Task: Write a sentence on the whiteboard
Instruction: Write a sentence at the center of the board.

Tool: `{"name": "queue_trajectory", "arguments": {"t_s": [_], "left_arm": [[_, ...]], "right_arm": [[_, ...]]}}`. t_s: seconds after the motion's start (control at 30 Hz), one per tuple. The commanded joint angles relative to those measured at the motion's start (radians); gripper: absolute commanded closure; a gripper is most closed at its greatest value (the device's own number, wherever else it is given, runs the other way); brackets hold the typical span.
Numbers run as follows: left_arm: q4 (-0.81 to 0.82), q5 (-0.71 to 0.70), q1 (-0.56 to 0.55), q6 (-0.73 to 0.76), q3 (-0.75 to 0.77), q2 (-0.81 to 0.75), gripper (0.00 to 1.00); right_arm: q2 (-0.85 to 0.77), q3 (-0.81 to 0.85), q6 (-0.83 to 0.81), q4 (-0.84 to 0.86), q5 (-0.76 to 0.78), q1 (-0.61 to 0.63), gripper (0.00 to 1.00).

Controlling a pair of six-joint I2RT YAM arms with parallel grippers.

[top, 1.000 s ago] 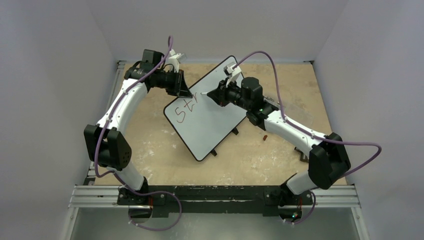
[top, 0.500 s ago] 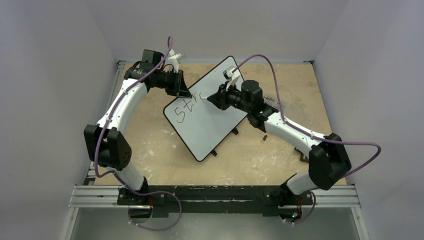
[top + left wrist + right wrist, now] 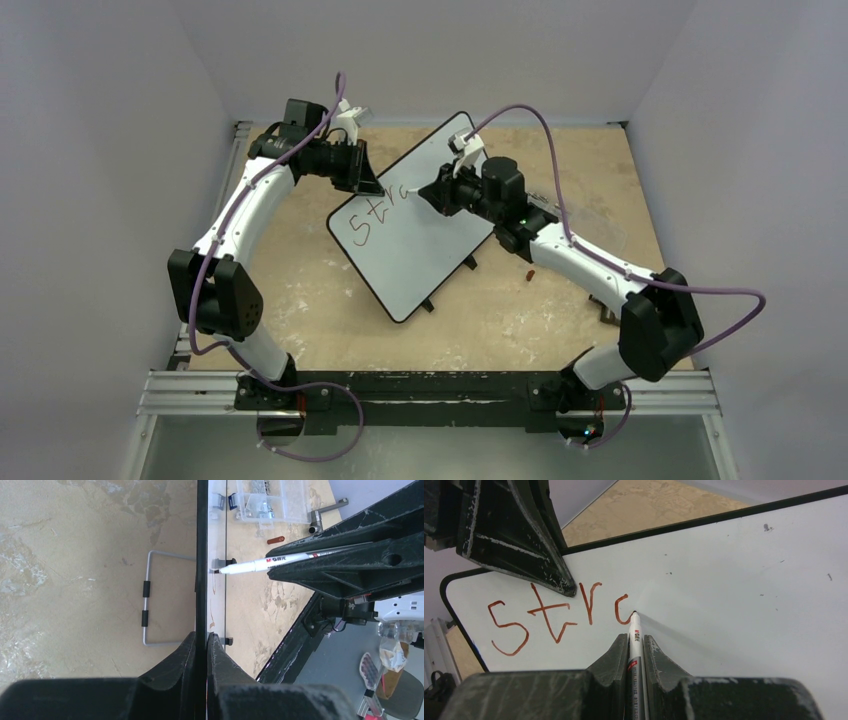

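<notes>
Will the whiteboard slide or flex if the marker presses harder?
The whiteboard is probably stiff: it looks flat under the marker. Its feet are small, so alone it might skid or rock; the left tool clamped on its rim likely steadies it.

A worn tan surface (image 3: 560, 320), blotched with pale scuffs, is enclosed on three sides by plain white walls (image 3: 90, 150). A metal rail (image 3: 450, 392) is fixed along its near edge, and a grey floor (image 3: 450, 450) is seen below. Soft, even light is cast throughout.
</notes>
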Motion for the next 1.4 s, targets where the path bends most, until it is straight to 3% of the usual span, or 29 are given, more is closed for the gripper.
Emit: {"name": "queue_trajectory", "arguments": {"t_s": [0.0, 0.2, 0.37, 0.53, 0.87, 1.37], "left_arm": [[0.073, 0.020, 0.000, 0.048, 0.036, -0.069, 1.00], [0.073, 0.021, 0.000, 0.047, 0.035, -0.070, 1.00], [0.072, 0.020, 0.000, 0.049, 0.036, -0.070, 1.00], [0.071, 0.019, 0.000, 0.049, 0.036, -0.070, 1.00], [0.071, 0.018, 0.000, 0.048, 0.035, -0.071, 1.00], [0.086, 0.045, -0.001, 0.032, 0.035, -0.073, 1.00]], "right_arm": [[0.024, 0.068, -0.026, -0.029, 0.069, -0.002, 1.00], [0.039, 0.099, -0.029, -0.032, 0.049, -0.002, 1.00], [0.016, 0.067, -0.041, 0.039, -0.130, -0.002, 1.00], [-0.040, 0.016, -0.041, 0.086, -0.171, -0.002, 1.00], [-0.171, -0.067, -0.017, 0.117, -0.060, -0.020, 1.00], [-0.075, 0.026, -0.015, 0.057, -0.008, -0.056, 1.00]]}}
